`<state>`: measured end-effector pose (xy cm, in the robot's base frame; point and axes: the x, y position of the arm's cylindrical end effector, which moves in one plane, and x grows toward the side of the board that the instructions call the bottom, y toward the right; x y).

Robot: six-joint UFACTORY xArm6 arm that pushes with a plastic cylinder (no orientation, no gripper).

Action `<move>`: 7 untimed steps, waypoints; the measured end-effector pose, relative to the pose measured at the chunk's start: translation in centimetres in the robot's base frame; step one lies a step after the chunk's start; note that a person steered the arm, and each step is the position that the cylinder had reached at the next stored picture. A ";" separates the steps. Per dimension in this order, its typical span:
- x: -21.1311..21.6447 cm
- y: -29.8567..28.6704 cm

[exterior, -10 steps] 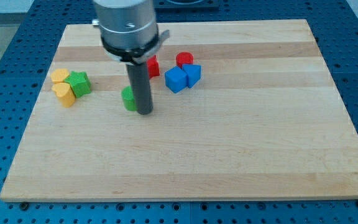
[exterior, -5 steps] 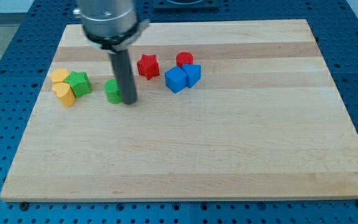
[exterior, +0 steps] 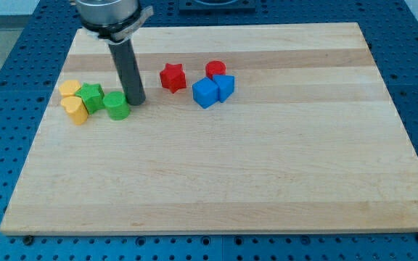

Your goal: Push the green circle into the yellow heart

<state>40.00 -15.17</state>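
The green circle lies on the wooden board at the view's left. My tip touches its right side. The yellow heart lies further left, a small gap away from the circle. A green star sits between them, slightly higher, touching the heart and close to the circle. A second yellow block sits just above the heart.
A red star lies right of my tip. A red round block and two blue blocks are grouped further right. The board's left edge is near the yellow blocks.
My tip has moved left and slightly up, pushing the green circle leftward from the middle until it is beside the green star.
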 end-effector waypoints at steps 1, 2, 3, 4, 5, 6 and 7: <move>0.7 -0.8; 1.0 -0.3; 1.8 2.7; 3.1 1.1; 3.1 -2.7; 3.1 -4.2; 3.1 -3.0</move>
